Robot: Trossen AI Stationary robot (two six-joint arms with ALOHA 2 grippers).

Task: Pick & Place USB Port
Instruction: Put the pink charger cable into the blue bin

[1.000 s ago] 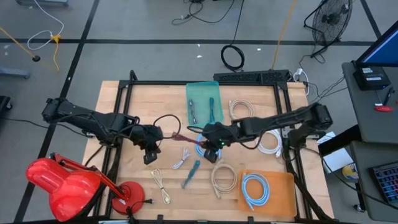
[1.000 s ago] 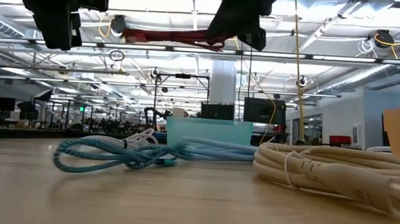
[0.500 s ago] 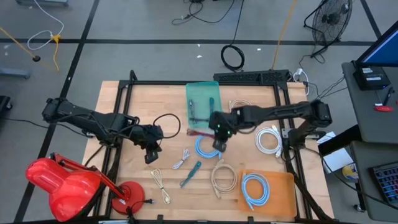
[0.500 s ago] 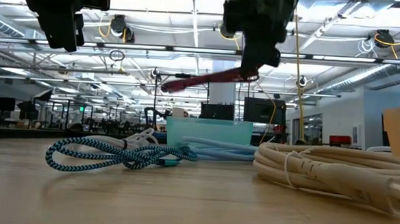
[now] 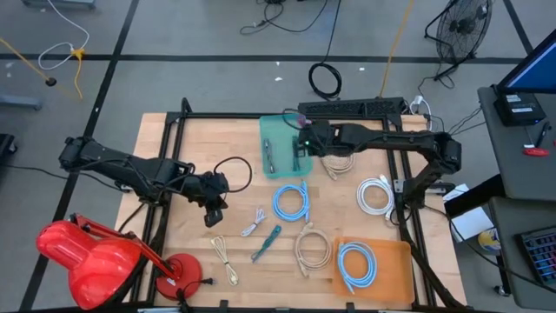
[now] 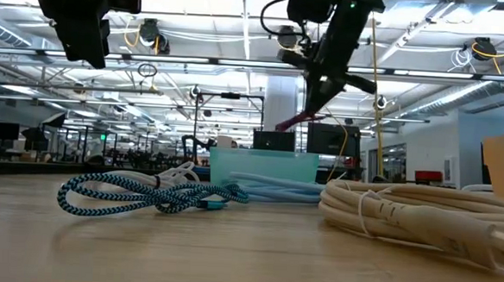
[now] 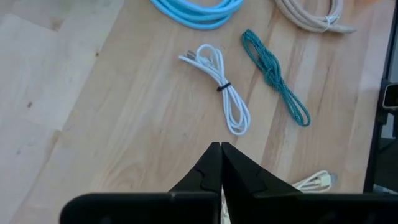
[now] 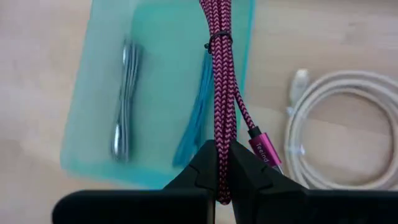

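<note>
Left gripper (image 7: 216, 163): fingers together, holding nothing, above bare table, left of the white cable (image 7: 221, 87) and teal cable (image 7: 273, 74). Right gripper (image 8: 222, 177): clamped on the red cable (image 8: 219, 68), hanging above the green tray (image 5: 280, 130), which holds a grey cable (image 8: 123, 106).

Bright, even overhead light with soft shadows; the right wrist view is slightly blurred.
</note>
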